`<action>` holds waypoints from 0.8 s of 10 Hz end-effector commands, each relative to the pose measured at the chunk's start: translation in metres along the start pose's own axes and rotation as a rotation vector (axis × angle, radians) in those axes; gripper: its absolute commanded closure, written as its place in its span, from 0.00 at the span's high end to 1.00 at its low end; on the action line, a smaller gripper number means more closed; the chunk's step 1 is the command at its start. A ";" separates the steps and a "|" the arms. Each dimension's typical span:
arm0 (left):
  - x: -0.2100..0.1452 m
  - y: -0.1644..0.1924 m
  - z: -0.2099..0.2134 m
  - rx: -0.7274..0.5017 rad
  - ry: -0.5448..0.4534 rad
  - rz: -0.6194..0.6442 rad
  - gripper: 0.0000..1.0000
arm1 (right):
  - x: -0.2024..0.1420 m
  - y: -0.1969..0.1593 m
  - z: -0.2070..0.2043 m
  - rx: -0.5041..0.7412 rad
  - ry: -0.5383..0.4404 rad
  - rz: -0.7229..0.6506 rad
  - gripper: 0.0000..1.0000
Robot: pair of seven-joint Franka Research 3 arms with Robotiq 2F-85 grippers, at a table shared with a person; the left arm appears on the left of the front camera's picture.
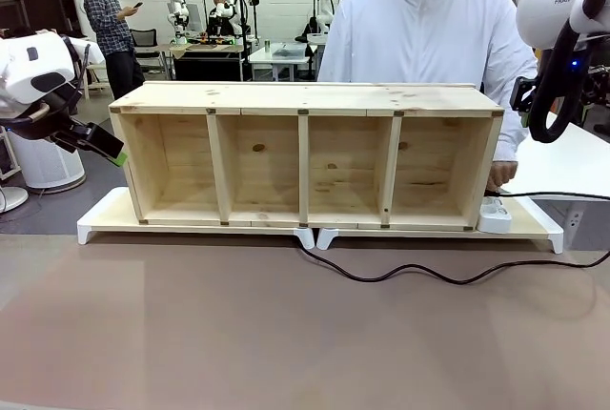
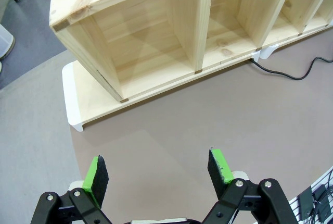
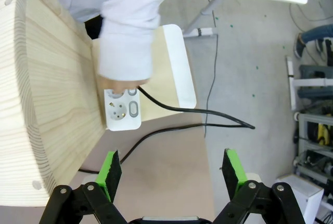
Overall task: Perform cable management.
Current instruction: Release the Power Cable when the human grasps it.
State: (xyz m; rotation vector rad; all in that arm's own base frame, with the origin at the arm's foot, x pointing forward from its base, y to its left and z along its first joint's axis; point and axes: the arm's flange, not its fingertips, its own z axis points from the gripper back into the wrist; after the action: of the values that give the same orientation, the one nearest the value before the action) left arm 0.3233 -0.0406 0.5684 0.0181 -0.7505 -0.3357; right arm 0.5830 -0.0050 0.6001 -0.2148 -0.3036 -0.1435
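- Lying on the brown table (image 1: 286, 334), the cable (image 1: 410, 276) runs in loose waves from under the middle of the shelf (image 1: 305, 153) out to the right edge.
- From the right wrist, the same cord passes below the white power strip (image 3: 123, 109), and a second black lead leaves the strip toward the floor.
- A person's hand (image 3: 122, 83) in a white sleeve rests at the strip's far end, beside the shelf's right side.
- Left gripper (image 2: 158, 174) hovers over bare table near the shelf's left end, its green pads (image 2: 95, 178) spread wide, nothing between them.
- Right gripper (image 3: 174, 172) hangs above the strip and cable, fingers spread wide, holding nothing.
- Shelf stands on two white risers (image 1: 105, 219), four bays facing the robot.
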 end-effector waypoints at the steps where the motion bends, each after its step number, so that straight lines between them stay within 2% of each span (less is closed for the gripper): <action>1: 0.000 0.000 0.000 0.000 0.000 0.007 1.00 | 0.000 0.000 0.000 0.003 0.004 -0.005 1.00; 8: 0.000 0.000 0.000 0.000 0.000 0.007 1.00 | 0.000 0.000 0.000 0.003 0.004 -0.005 1.00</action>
State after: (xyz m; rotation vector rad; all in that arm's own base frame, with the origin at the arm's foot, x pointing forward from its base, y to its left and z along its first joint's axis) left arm 0.3233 -0.0406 0.5684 0.0181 -0.7505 -0.3357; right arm 0.5830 -0.0050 0.6001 -0.2148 -0.3036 -0.1435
